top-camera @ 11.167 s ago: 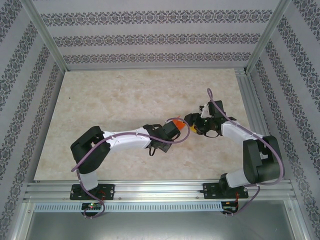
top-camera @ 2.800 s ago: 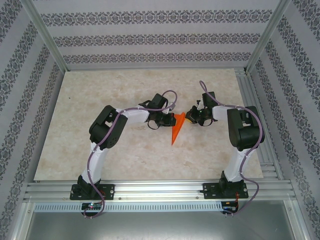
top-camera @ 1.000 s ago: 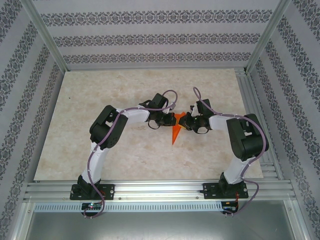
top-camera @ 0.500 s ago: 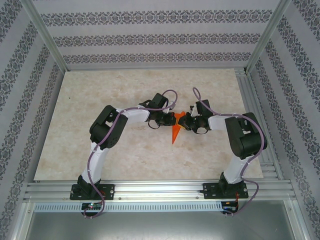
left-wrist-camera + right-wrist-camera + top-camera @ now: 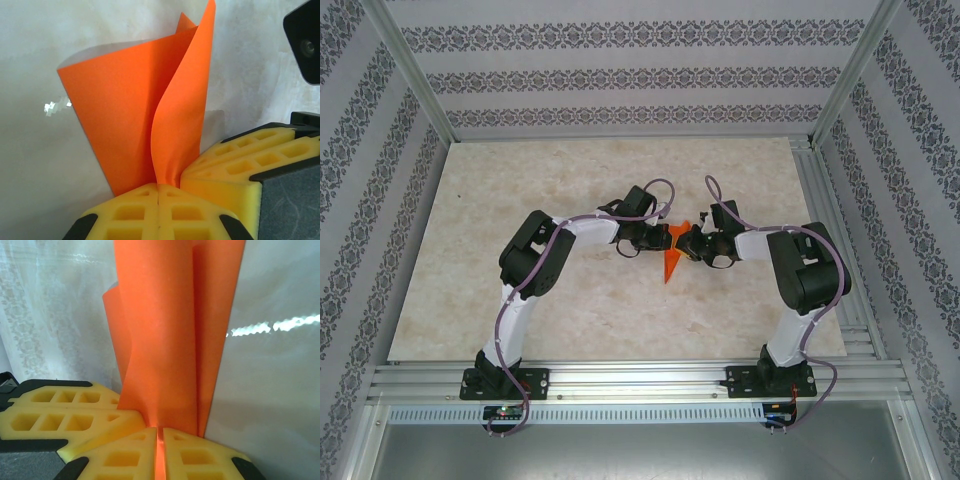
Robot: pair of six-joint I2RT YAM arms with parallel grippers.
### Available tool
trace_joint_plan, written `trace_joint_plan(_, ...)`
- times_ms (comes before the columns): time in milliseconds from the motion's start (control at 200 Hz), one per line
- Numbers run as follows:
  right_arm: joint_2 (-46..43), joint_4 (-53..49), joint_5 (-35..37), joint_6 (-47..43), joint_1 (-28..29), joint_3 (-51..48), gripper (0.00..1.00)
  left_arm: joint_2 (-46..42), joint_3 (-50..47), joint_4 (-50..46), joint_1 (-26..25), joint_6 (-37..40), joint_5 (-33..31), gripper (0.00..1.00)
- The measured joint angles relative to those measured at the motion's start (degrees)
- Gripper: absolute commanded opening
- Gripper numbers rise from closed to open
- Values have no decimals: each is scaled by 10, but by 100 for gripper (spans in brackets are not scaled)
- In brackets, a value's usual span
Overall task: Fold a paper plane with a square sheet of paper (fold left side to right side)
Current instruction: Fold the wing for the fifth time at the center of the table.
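Paper, bright orange, thin and folded to a pointed dart shape, was in the middle of the pale stone-look table, between my two arms. My left gripper was clenched on one flap. My right gripper pinched another flap tight. The paper's point faced the arm bases.

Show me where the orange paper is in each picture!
Top external: the orange paper is in the middle, between the left tool and the right tool.
Left wrist: the orange paper stands up from the shut yellow fingers at the bottom middle.
Right wrist: the orange paper rises from the bottom middle to the top edge.
Shared landmark: both tools pinching the paper side by side.
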Motion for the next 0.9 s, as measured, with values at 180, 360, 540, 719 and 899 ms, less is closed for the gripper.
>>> trace_joint_plan(180,3,-14,3,1,0,8,13,-6,-12,12,2,0,0,15)
trace_joint_plan(360,6,-44,15,-8,5,24,12,-44,-58,14,10,-2,-13,27)
trace_joint_plan(540,6,-57,23,-14,8,30,13,-101,-115,0,34,-2,-34,28)
trace_joint_plan(719,6,-63,29,-14,11,33,13,-183,-181,12,35,-16,-27,29)
trace_joint_plan(899,6,-63,30,-14,12,34,12,-235,-211,40,-14,-49,-8,29)
